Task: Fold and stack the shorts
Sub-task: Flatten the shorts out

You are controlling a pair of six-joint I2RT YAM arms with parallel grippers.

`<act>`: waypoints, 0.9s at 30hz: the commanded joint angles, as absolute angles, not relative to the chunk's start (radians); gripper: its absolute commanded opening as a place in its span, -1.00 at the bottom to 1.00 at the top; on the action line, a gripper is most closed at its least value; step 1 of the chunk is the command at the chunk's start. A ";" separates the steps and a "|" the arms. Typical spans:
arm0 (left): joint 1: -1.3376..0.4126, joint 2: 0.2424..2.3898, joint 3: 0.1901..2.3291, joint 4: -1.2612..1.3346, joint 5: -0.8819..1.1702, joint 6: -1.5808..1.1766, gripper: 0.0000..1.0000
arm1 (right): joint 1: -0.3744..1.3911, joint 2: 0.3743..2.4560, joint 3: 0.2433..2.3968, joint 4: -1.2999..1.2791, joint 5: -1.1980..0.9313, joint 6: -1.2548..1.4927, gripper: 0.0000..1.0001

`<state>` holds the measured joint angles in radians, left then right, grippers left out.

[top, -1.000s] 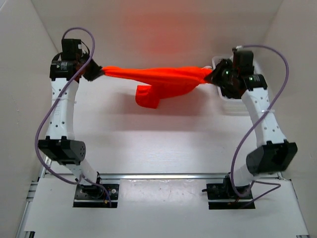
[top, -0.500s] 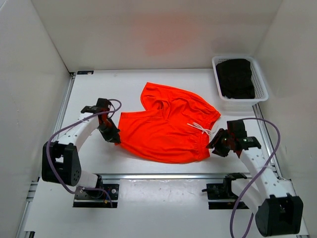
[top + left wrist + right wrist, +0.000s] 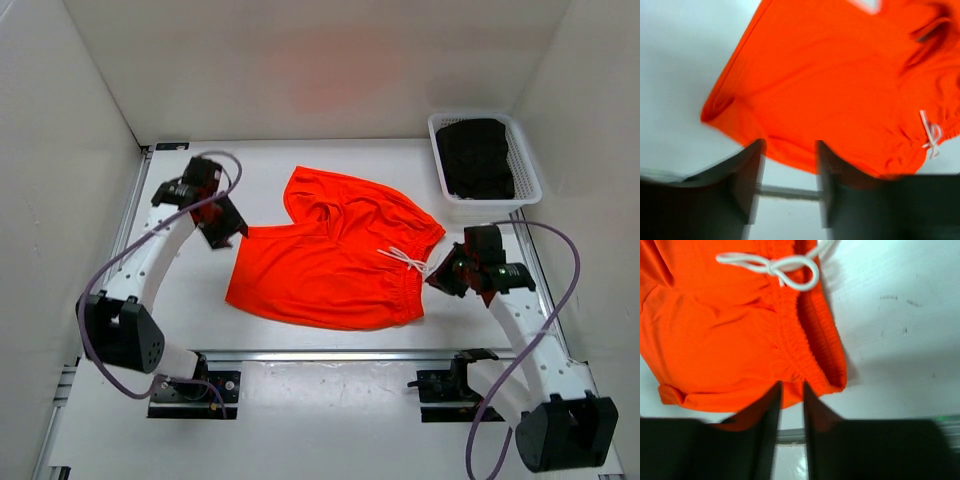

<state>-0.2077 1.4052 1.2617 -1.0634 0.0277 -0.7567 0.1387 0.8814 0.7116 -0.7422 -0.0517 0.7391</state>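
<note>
**Left gripper (image 3: 225, 232) held wide and empty at the spread shorts (image 3: 335, 260)**

The left gripper is seen with its jaws well apart and nothing between them. It is placed at the far left corner of the shorts, by the leg hem; whether the cloth is touched cannot be told. In the left wrist view the two dark fingers (image 3: 747, 185) are parted over the near edge of the orange fabric.

The right gripper (image 3: 443, 278) is placed just beside the waistband end of the shorts, on the right. Its jaws are set narrowly apart, and the edge of the orange cloth and the white surface are seen in the gap between them. The gathered elastic edge lies just ahead of its fingertips (image 3: 771, 405), and no grip on the cloth is seen.

A white basket (image 3: 482, 208) is placed at the far right corner of the table (image 3: 260, 170). Dark folded cloth (image 3: 477, 157) is held in it, filling most of its floor.

The shorts are laid out flat in the middle of the table, just a little apart from the basket. The upper leg is partly folded over and wrinkled. The white drawstring (image 3: 405, 258) is tied in a bow at the waistband, toward the right gripper.
</note>
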 commanded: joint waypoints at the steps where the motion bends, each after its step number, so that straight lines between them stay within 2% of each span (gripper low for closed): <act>1: -0.248 1.515 1.455 -1.019 -0.023 -0.695 -0.01 | 0.137 0.975 0.788 -0.631 -0.017 0.727 -0.71; 2: -0.259 1.626 1.509 -1.019 -0.023 -0.683 -0.40 | 0.137 1.042 0.805 -0.605 -0.017 0.727 -0.80; 3: -0.277 1.693 1.567 -1.019 -0.023 -0.666 -0.50 | 0.146 1.078 0.825 -0.585 -0.017 0.727 -0.89; 6: -0.313 1.960 1.839 -1.098 -0.023 -0.631 -0.50 | 0.146 1.204 0.923 -0.560 -0.008 0.727 -0.90; 7: -0.313 2.018 1.962 -1.109 -0.023 -0.618 -0.45 | 0.146 1.227 0.945 -0.560 -0.008 0.727 -0.90; 8: -0.328 2.072 2.020 -1.121 0.001 -0.618 -0.32 | 0.155 1.265 0.963 -0.560 -0.008 0.718 -0.90; 9: -0.328 2.170 2.070 -1.132 0.014 -0.618 -0.17 | 0.155 1.278 0.991 -0.560 -0.008 0.718 -0.90; 10: -0.342 2.215 2.164 -1.132 0.026 -0.609 0.10 | 0.155 1.287 1.000 -0.551 -0.008 0.707 -0.90; 11: -0.351 2.256 2.207 -1.132 0.050 -0.609 0.21 | 0.155 1.296 1.000 -0.551 -0.008 0.707 -0.90; 13: -0.360 2.359 2.308 -1.141 0.061 -0.609 0.30 | 0.155 1.308 1.009 -0.551 -0.008 0.707 -0.90; 14: -0.360 2.387 2.333 -1.141 0.061 -0.609 0.41 | 0.155 1.319 1.009 -0.551 -0.008 0.698 -0.90; 16: -0.371 2.443 2.361 -1.141 0.061 -0.609 0.47 | 0.155 1.328 1.009 -0.560 -0.008 0.698 -0.87; 22: -0.380 2.537 2.379 -1.123 0.012 -0.609 0.47 | 0.155 1.338 1.009 -0.569 -0.018 0.698 -0.87; 24: -0.380 2.566 2.404 -1.137 0.003 -0.609 0.40 | 0.155 1.338 1.009 -0.569 -0.018 0.698 -0.87; 26: -0.380 2.611 2.443 -1.152 -0.017 -0.609 0.08 | 0.155 1.338 1.009 -0.569 -0.018 0.689 -0.85; 27: -0.380 2.620 2.444 -1.152 -0.017 -0.600 -0.19 | 0.146 1.347 1.009 -0.580 -0.018 0.689 -0.85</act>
